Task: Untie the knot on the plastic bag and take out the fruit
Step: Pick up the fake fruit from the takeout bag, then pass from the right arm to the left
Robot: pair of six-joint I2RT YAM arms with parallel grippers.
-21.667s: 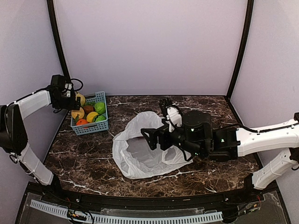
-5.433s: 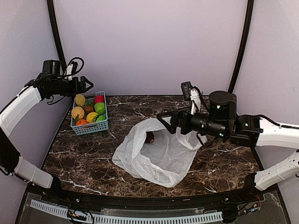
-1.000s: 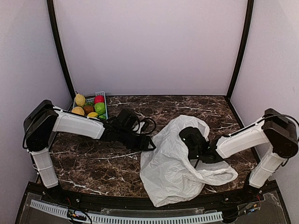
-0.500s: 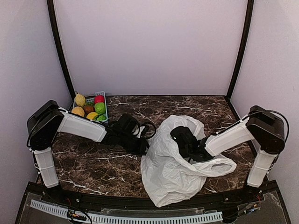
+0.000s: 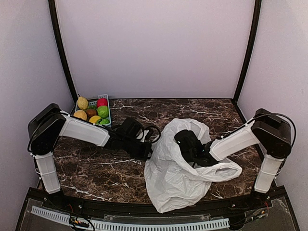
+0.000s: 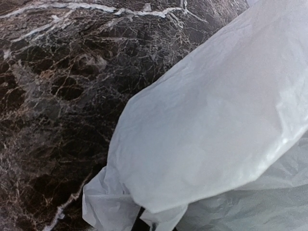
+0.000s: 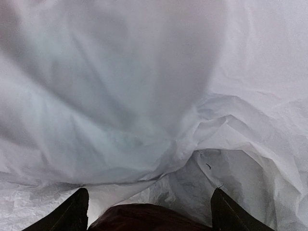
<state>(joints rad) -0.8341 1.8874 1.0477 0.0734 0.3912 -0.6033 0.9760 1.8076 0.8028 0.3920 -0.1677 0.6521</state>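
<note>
White, thin, crinkly plastic carrier bag lies slumped on the right half of the dark marble desk, and we see no knot in any view. We judge the bag light, limp and slippery, collapsing wherever nothing holds it up, so the hold belongs on a bunched rim or handle, not a flat panel. The left pincer meets its left edge. The left wrist view shows only a dark sliver of finger under gathered film, which we read as closed on a fold of the bag. From overhead the right arm vanishes into the bag. Only the right wrist view shows the inside, where the right pincer has its fingers wide apart on either side of a dark red round fruit. We cannot tell whether they press on it. Firm and round, it may roll. Overhead alone shows the blue lattice basket of coloured fruits at the back left.
</note>
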